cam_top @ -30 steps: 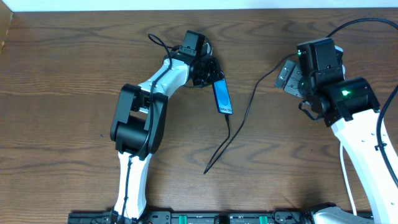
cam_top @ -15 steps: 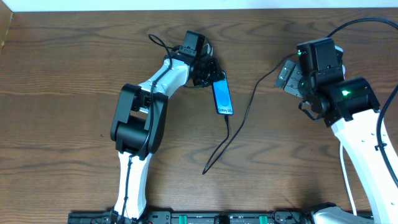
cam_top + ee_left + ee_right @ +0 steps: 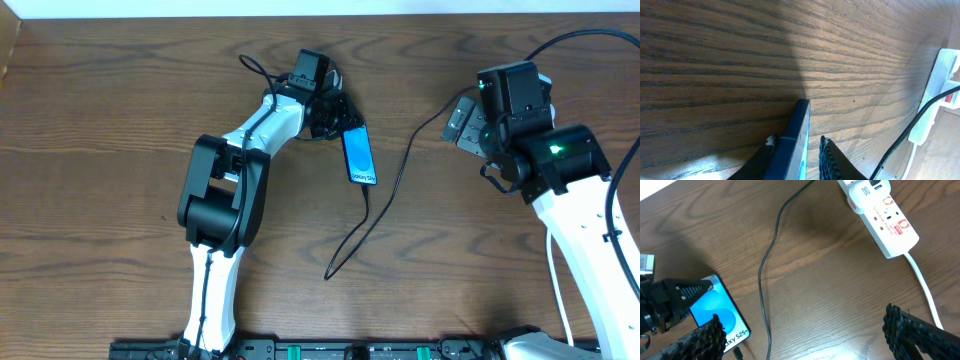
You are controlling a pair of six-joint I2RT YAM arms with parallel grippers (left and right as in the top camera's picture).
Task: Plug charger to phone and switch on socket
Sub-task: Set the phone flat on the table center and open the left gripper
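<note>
The phone [image 3: 359, 155] shows its blue screen and lies tilted on the wooden table, its top end between the fingers of my left gripper [image 3: 343, 122]. In the left wrist view the phone [image 3: 795, 145] is edge-on: one finger rests on its back and a gap separates the other finger [image 3: 827, 157] from the screen, so the left gripper [image 3: 798, 146] is open. The charger [image 3: 395, 180] loops across the table, its plug tip [image 3: 738, 353] at the phone's [image 3: 720, 312] lower end. The socket [image 3: 885, 215] lies beyond my right gripper [image 3: 807, 340], which is wide open and holds nothing.
My right arm [image 3: 530, 140] covers most of the socket in the overhead view. A white cord [image 3: 922, 287] runs from the socket's near end toward the right finger. The left arm [image 3: 225, 190] stretches over the table's middle left.
The left jaws have parted from the phone. The phone has tipped from standing on edge toward lying flatter, showing more screen. The right arm has not moved.
</note>
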